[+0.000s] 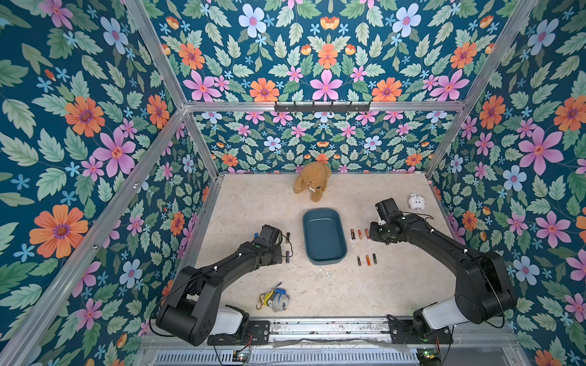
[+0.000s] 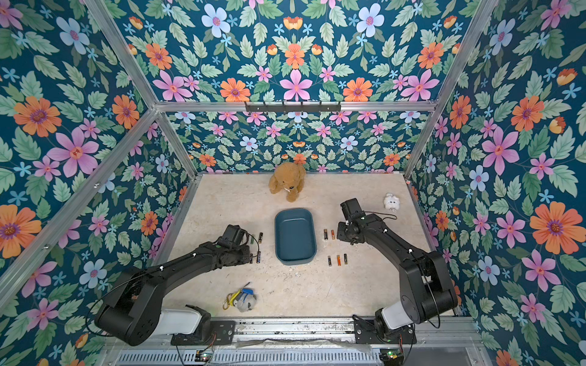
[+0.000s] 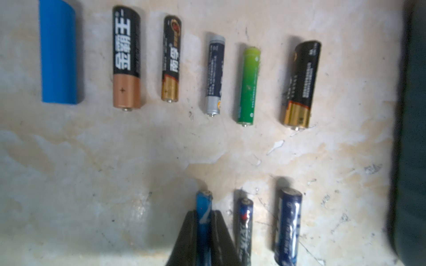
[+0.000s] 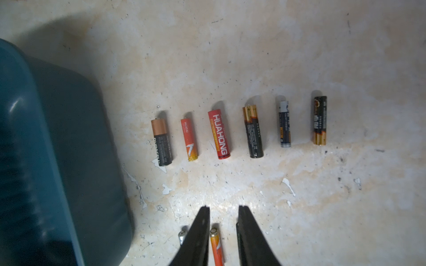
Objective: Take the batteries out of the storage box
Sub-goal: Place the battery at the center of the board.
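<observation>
The teal storage box [image 1: 323, 236] sits mid-table with nothing in it in both top views [image 2: 295, 236]. Batteries lie in rows on the table on either side of it: two rows [image 1: 367, 260] to its right and two to its left. In the left wrist view my left gripper [image 3: 204, 213] is shut on a thin blue battery [image 3: 204, 202], low over the table beside two dark blue cells [image 3: 288, 225]. In the right wrist view my right gripper [image 4: 223, 207] is open, its fingers straddling an orange battery [image 4: 216, 246] that lies on the table.
A brown teddy bear [image 1: 312, 183] sits at the back of the table. A small white plush [image 1: 416, 202] lies at the back right. A keychain bundle with a yellow carabiner [image 1: 274, 299] lies near the front. Floral walls close three sides.
</observation>
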Motion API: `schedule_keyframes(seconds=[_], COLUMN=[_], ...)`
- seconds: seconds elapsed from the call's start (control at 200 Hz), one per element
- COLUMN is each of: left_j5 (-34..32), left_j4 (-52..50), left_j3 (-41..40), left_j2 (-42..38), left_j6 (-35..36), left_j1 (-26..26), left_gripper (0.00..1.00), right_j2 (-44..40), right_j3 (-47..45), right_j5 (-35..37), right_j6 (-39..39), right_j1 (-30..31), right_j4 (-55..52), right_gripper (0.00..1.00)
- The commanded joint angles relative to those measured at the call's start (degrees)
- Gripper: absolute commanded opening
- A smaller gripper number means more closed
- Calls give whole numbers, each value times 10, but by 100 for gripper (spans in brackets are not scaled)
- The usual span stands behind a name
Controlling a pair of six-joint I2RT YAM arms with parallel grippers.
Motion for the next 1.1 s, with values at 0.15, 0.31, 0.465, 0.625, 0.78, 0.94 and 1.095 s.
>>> schedule_keyframes(seconds=[0.15,0.31,0.465,0.625,0.78,0.94,1.095], left_j5=[5,6,5,8,2,9,9], left_j4=[5,5,3,-8,-10,-6,-3], left_j3=[3,2,1,-3,-8,-6,-5], left_j2=[14,21,23,15,-2,9,21], left_j6=[1,0,-1,-5,-8,-6,-5], left_j1=[1,1,0,1,-1,-1,-1], left_gripper=[14,14,14,14,14,14,14], right_j2=[4,4,2,2,-1,-6,-17], right_j3=[2,3,3,6,11,15,10], right_j5=[3,3,3,4,1,1,10], right_j6=[-5,-5,-6,-5,-5,-7,-8], right_j1=[0,0,0,0,0,0,0], right_j4=[-6,-7,-7,-11,-11,-16,-20], right_gripper=[28,28,28,28,28,28,28])
